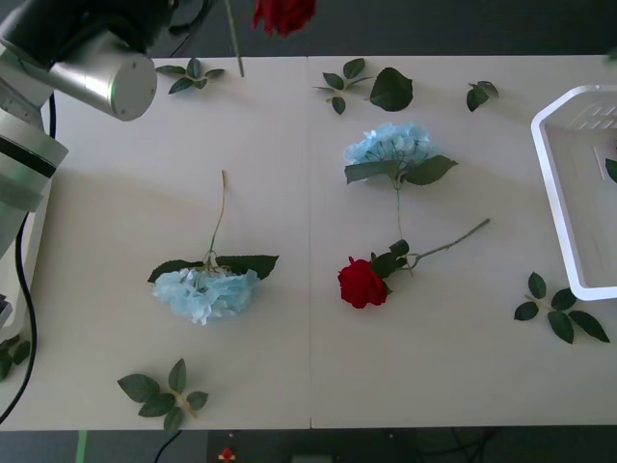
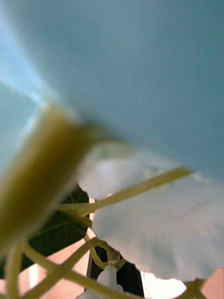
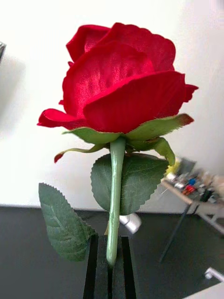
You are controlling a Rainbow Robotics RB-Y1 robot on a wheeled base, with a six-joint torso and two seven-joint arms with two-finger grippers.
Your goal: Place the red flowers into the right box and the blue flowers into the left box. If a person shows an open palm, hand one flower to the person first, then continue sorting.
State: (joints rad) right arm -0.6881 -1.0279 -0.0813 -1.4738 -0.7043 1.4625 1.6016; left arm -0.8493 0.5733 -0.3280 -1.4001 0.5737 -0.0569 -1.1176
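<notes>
Red rose (image 3: 123, 81) upright in left hand (image 3: 110, 264).

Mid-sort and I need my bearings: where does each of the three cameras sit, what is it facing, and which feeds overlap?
Front view: above the arms, looking down at the table, two blue flowers, a red rose, the right box; left arm at the left edge.
Left wrist view: on the left wrist, looking along the black fingers of the left gripper, shut on a raised rose.
Right wrist view: on the right wrist, pressed close against pale-blue petals.
Shared: the raised rose shows at the front view's top edge.
</notes>
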